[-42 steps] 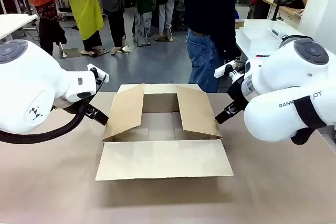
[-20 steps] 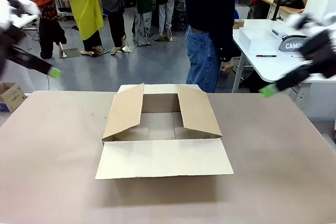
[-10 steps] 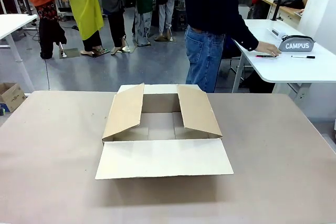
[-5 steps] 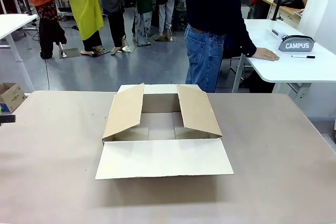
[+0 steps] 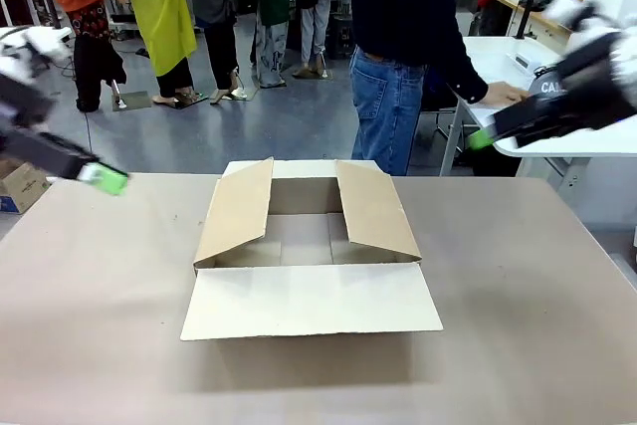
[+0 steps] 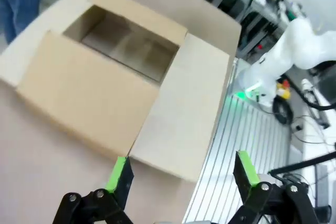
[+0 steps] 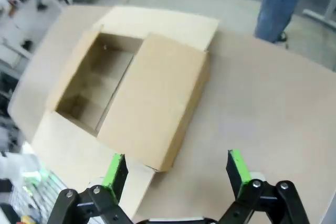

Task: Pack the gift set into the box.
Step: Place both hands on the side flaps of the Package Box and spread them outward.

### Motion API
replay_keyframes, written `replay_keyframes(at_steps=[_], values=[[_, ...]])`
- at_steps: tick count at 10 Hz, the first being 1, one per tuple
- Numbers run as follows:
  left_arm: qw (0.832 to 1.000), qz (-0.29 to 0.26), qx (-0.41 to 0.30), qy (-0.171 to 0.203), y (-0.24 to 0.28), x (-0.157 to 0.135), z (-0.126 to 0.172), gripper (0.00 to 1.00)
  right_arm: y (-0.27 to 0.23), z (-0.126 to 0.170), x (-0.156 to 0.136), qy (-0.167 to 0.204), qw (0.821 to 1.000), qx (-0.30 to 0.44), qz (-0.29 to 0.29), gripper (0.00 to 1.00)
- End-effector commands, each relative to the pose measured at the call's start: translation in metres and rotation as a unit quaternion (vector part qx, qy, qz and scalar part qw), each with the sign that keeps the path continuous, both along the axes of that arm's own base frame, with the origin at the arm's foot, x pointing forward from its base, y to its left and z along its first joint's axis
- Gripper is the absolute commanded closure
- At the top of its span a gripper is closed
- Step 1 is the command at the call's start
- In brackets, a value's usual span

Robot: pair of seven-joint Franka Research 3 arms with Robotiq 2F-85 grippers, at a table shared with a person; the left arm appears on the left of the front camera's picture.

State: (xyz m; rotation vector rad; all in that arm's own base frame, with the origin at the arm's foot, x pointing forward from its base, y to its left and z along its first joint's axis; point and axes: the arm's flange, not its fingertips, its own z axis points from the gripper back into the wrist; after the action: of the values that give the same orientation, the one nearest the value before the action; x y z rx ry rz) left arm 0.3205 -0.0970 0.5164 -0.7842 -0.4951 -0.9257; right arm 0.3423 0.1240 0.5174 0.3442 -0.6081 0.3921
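We face the brown table (image 5: 518, 345), which spreads across the front view, and on its middle sits the box (image 5: 311, 302), open. Its near flap lies flat toward us and the two side flaps lean up and inward over the opening. Both wrist views show only bare cardboard inside, so we judge the packing not yet begun.

Beyond the far edge stands a person (image 5: 403, 37), whose hand (image 5: 506, 95) rests on a white side table (image 5: 486, 52) off to our right, apart from our own table.

The left gripper (image 6: 181, 162) looks down on the box from one side and the right gripper (image 7: 175, 162) from the other. Each has its green pads spread wide with nothing between them. In the front view both are blurred streaks, the left above the table's far left corner and the right raised in front of the side table.

Of the gift set we can make out one grey item (image 5: 545, 89) on the side table, just beside the person's hand, its letters "CA" showing past the right arm. The rest of the set we cannot make out, nor which way its long axis runs.

The relation that matters is that the set lies to the right of the box and off our table. The right gripper is therefore much nearer to it than the left, and the person's hand is nearer than either. We judge that whatever comes must go down between the two leaning side flaps.
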Motion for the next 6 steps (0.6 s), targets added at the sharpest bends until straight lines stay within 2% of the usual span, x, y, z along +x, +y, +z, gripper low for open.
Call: replay_keyframes(at_steps=[1, 2, 3, 4, 5, 6], values=[[0.999, 0.018, 0.025, 0.031, -0.015, 0.024, -0.018, 0.0, -0.001, -0.032, 0.014, 0.018, 0.998, -0.05, -0.04, 0.0], [1.0, 0.0, 0.0, 0.0, 0.0, 0.0, 0.0, 0.0, 0.0, 0.0, 0.0, 0.0, 1.0, 0.0, 0.0, 0.0], [1.0, 0.0, 0.0, 0.0, 0.0, 0.0, 0.0, 0.0, 0.0, 0.0, 0.0, 0.0, 1.0, 0.0, 0.0, 0.0], [1.0, -0.001, 0.023, 0.005, -0.034, 0.002, -0.002, 0.0, 0.0, 0.0, 0.0, 0.0, 1.0, 0.0, 0.0, 0.0], [0.99, 0.125, 0.054, 0.025, -0.044, 0.003, 0.003, 0.0, 0.0, 0.0, 0.0, 0.0, 1.0, 0.0, 0.0, 0.0], [0.975, 0.195, 0.09, 0.054, -0.074, 0.003, 0.021, 0.0, 0.0, 0.0, 0.0, 0.0, 1.0, 0.0, 0.0, 0.0]])
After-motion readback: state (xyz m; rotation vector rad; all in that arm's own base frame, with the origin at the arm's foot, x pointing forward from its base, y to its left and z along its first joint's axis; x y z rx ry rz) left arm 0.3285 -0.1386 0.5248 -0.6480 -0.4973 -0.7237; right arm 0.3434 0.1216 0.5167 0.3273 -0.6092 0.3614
